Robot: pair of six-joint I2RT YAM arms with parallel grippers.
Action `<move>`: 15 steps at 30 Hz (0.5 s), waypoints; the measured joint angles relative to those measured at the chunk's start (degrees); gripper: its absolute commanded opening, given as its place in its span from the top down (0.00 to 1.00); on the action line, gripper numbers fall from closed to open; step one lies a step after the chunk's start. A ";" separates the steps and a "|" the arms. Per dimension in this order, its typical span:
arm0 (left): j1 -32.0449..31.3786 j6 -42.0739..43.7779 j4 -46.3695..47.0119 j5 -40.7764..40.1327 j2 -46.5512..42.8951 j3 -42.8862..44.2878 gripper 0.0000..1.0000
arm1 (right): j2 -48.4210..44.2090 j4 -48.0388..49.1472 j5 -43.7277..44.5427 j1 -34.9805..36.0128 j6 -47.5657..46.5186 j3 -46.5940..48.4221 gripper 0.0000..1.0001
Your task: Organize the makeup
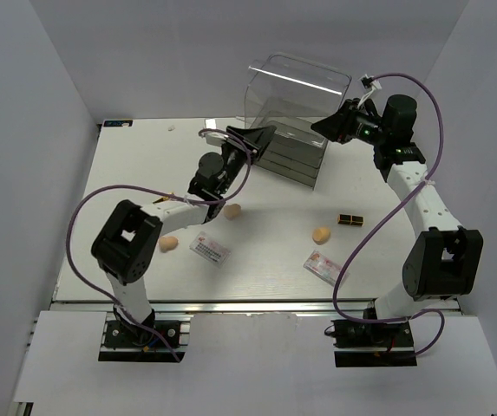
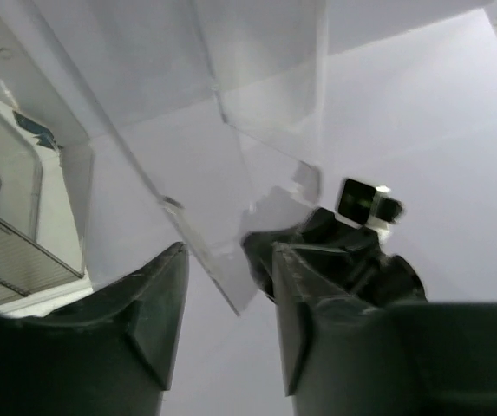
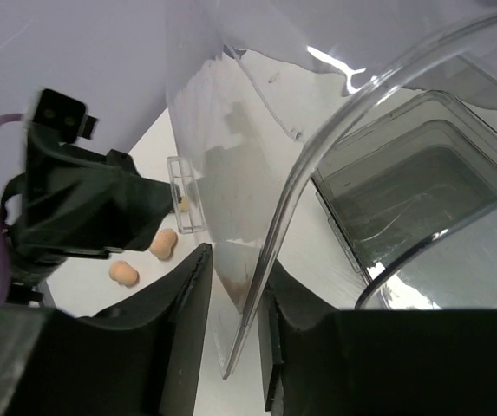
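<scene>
The makeup lies loose on the table: peach sponges (image 1: 232,211) (image 1: 169,243) (image 1: 321,234), a dark-brown-and-gold tube (image 1: 349,218) and two flat packets (image 1: 211,250) (image 1: 325,267). Both grippers are up at the tall clear drawer box (image 1: 293,143), whose lid (image 1: 300,76) stands raised. My left gripper (image 1: 265,133) (image 2: 229,251) is open at the box's left side; a corner of the clear lid (image 2: 231,277) pokes between its fingers without touching them. My right gripper (image 1: 322,126) (image 3: 235,260) is at the right side, jaws narrowed around the lid's curved edge (image 3: 270,260) with a gap left.
The box's stacked drawers (image 3: 404,191) show below the lid. The white table (image 1: 274,277) ends at a metal rail near the arm bases, and grey walls close in on three sides. Two sponges (image 3: 163,243) (image 3: 123,272) show under the left gripper (image 3: 101,208).
</scene>
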 measured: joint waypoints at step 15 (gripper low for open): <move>0.55 7.74 -21.77 -2.27 -24.94 -14.32 0.46 | 0.00 1.88 -1.49 0.00 5.07 0.74 0.72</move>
